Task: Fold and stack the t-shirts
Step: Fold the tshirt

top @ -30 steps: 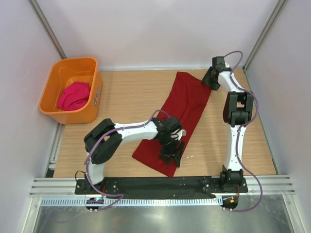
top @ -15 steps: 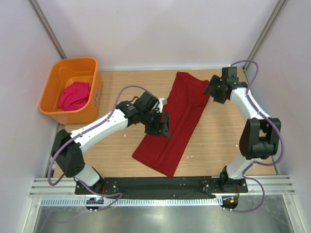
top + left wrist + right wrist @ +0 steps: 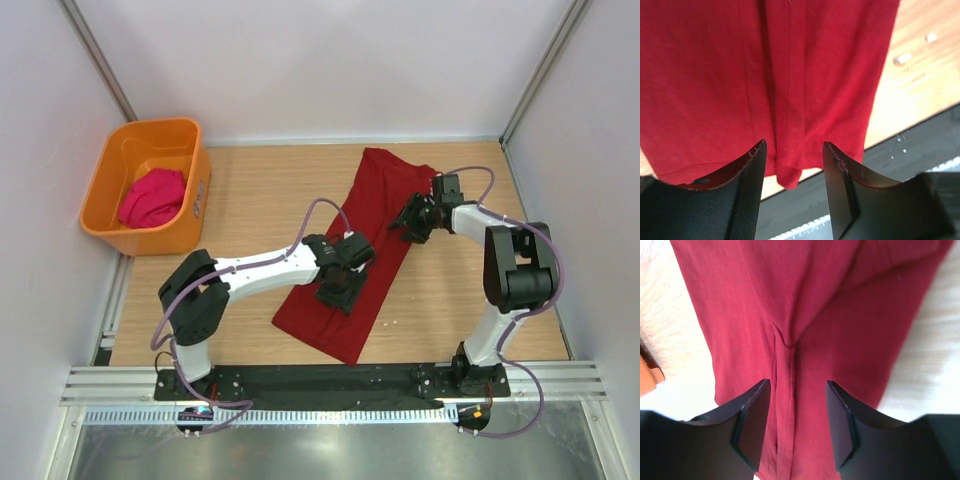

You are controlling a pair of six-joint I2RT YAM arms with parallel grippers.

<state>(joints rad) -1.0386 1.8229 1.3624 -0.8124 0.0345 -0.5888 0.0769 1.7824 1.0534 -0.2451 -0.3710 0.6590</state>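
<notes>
The dark crimson t-shirt (image 3: 372,245) lies on the wooden table as a long folded strip, running from the far middle to the near edge. My left gripper (image 3: 338,292) is open above the strip's near half; the left wrist view shows the shirt (image 3: 765,75) and its near hem between the open fingers. My right gripper (image 3: 408,226) is open over the strip's far right edge; the right wrist view shows a crease of the shirt (image 3: 790,340) between its fingers. The magenta-pink t-shirt (image 3: 152,196) lies bunched in the orange tub (image 3: 110,172).
The orange tub stands at the far left of the table. A black rail (image 3: 330,380) runs along the near edge, also in the left wrist view (image 3: 920,150). Small white specks (image 3: 902,59) lie on the wood right of the shirt. Walls enclose the table.
My left gripper moved toward the far side and slightly left over the shirt, then came back onto its near half. My right gripper moved from the far right corner nearer and left, over the shirt's right edge.
</notes>
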